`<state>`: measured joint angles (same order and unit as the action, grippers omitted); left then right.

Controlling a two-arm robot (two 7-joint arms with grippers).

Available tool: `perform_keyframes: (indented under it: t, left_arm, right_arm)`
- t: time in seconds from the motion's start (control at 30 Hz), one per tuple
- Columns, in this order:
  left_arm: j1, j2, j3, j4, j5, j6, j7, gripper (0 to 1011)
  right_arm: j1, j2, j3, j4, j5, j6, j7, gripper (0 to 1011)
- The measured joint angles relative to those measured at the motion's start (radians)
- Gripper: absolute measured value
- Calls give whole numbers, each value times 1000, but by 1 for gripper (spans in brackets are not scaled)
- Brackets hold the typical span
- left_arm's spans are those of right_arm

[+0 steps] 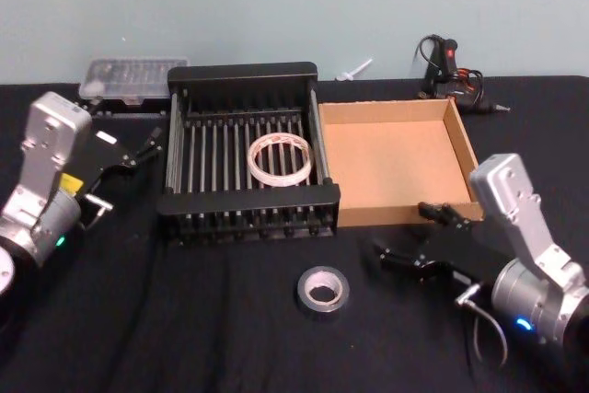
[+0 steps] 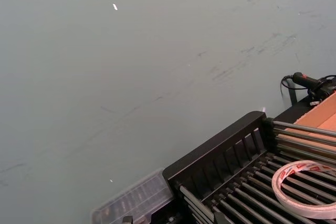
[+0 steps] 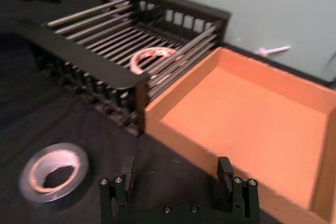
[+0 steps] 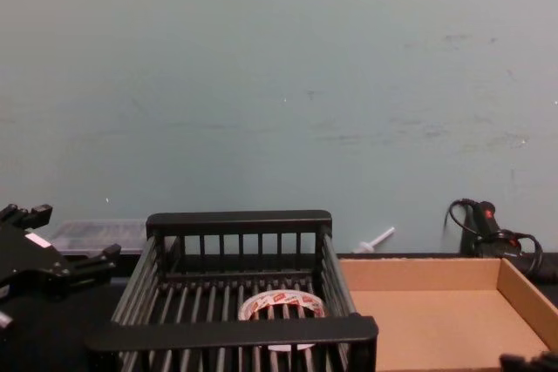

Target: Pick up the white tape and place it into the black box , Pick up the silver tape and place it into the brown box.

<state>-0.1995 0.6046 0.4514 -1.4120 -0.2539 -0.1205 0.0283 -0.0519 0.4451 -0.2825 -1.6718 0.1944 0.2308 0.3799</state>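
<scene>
The right gripper [image 1: 412, 238] is hovering with fingers spread, empty, near the silver tape [image 1: 323, 291] lying on the table in front of the brown box [image 1: 460, 140]. The left gripper [image 1: 129, 161] is idling open beside the black box [image 1: 250, 74], where the white tape [image 1: 280, 158] is lying.

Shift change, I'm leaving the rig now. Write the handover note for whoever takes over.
Left gripper: open, empty, beside the black box's left wall.
Right gripper: open, empty, low over the table in front of the brown box, right of the silver tape.
White tape: flat on the black box floor. Done.
Silver tape: on the table in front of the black box.
Left: silver tape into the brown box.
</scene>
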Motion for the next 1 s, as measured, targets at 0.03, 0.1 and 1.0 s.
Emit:
perform_keyframes:
  t: [0.03, 0.1, 1.0]
  left_arm:
    - [0, 0, 0, 0, 0, 0, 0, 1001]
    - [0, 0, 0, 0, 0, 0, 0, 1001]
    - [0, 0, 0, 0, 0, 0, 0, 1001]
  right_arm:
    - [0, 0, 0, 0, 0, 0, 0, 1002]
    - [6, 1, -17, 4, 1, 8, 8, 1002]
    - [87, 8, -139, 11, 33, 91, 51, 1002]
